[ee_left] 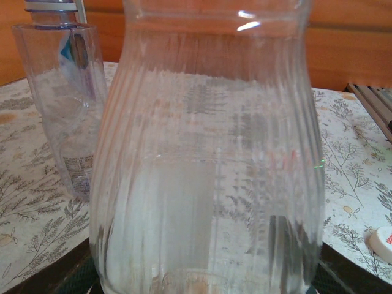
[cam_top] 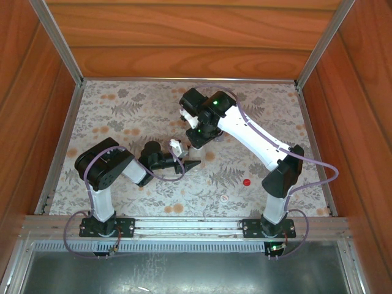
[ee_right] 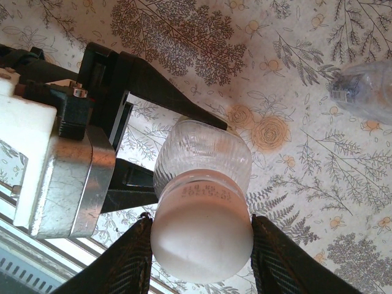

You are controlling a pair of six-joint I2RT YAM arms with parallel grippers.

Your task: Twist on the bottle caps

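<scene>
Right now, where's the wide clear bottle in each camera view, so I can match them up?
Top external: mid-picture, mostly hidden beneath the right fingers.
Left wrist: the wide clear bottle stands close up, across the middle.
Right wrist: centre, seen from above, under its white cap.
Shared landmark: the slim bottle, at left in the left wrist view, upper right in the right wrist view.

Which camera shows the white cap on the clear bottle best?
Right wrist view: the white cap sits close, pinched by the right gripper atop the bottle. Left wrist view catches the bottle's body below it; in the top view the right arm hangs over it.
</scene>
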